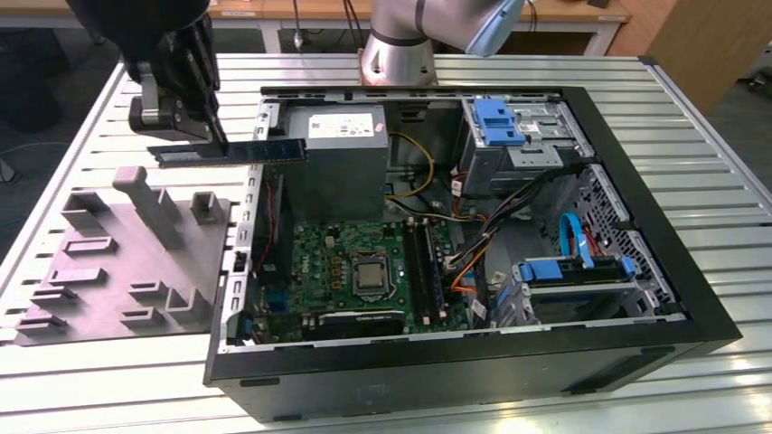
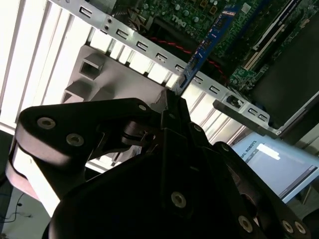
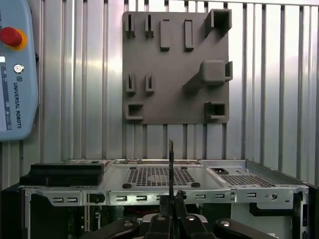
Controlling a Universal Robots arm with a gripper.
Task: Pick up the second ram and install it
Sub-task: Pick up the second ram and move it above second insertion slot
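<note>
The slatted pale metal bench (image 1: 688,127) looks brushed and faintly shiny; the moulded grey plastic fixture plate (image 1: 108,280) is matt and smooth; the black tower computer case (image 1: 483,384) is matt outside, bare dull sheet metal inside; the thin blue circuit-board stick (image 1: 259,149) looks smooth.

Silver arm (image 1: 399,54) with a pale blue joint cap (image 1: 494,32), and a matte black gripper (image 2: 173,99), chunky linkages (image 2: 84,124) dotted with round silver screws (image 2: 178,199)

Beneath me spreads a slatted metal table (image 1: 85,389), wooden desks (image 1: 567,14) far behind, grey floor (image 1: 744,136) at the exterior view's right.
</note>
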